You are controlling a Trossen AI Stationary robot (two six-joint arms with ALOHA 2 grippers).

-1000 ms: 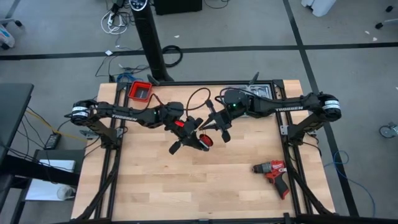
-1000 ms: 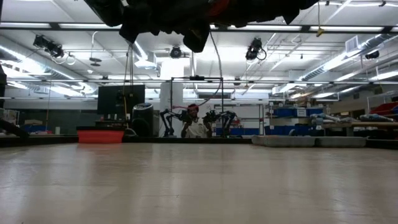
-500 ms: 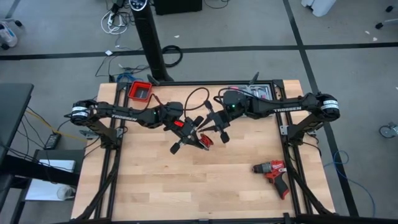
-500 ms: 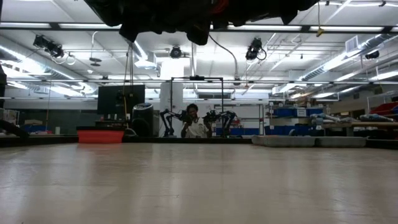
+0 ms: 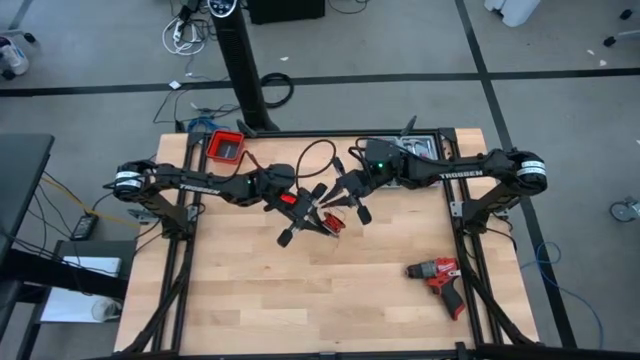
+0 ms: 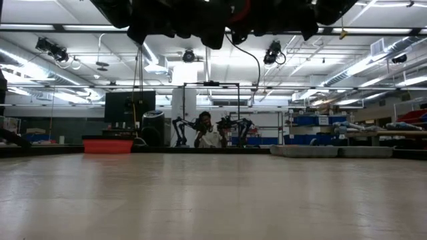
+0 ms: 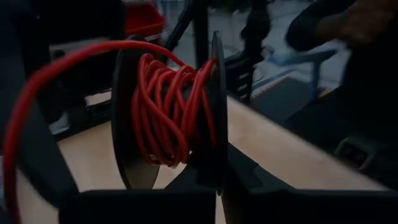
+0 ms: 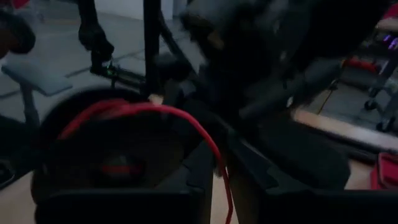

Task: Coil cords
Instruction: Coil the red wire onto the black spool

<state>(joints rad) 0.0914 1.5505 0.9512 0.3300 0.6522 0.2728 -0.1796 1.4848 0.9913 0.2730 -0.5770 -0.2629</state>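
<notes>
step: winding | left gripper point(image 5: 305, 218) clamped on cord point(image 7: 166, 112) coil | right gripper point(image 5: 347, 204) jaws: cannot tell | tip: feed wire taut, turns side by side

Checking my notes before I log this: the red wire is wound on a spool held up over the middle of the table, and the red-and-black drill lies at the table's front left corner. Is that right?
Not quite. The drill lies toward the table's front right, as the high view shows. The rest holds: the red wire is wound on a spool held over the middle of the table.
</notes>
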